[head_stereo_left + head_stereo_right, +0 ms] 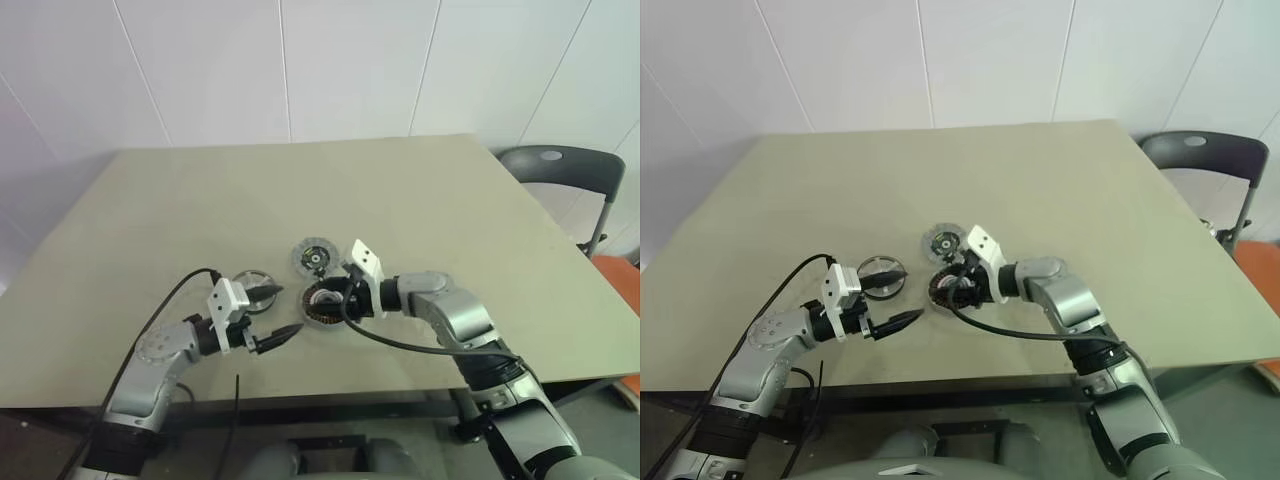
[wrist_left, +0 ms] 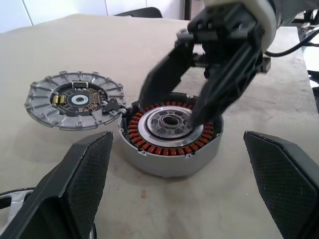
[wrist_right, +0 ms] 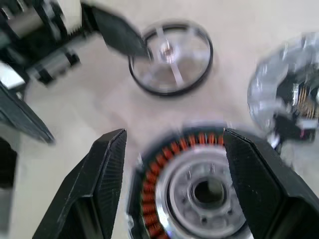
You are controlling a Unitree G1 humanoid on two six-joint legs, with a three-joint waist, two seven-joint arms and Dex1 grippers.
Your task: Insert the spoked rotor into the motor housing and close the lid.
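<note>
Over motor housing point(image 2: 171, 133), right tool point(image 2: 172, 105) open, w/ table point(image 1: 300, 190) around.

My beige surface point(image 1: 420, 200) carries three parts near its front edge. The motor housing point(image 2: 171, 132) sits in the middle, with the lid point(image 2: 75, 99) just beside it and the spoked rotor point(image 3: 170, 57) nearby.

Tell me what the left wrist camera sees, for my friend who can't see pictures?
The motor housing, a round grey cup ringed with copper windings, sits open on the tan table with the right gripper spread over it. Beside it, touching its rim, lies the lid, inner side up. The left gripper's own fingers stand wide apart in front.
</note>
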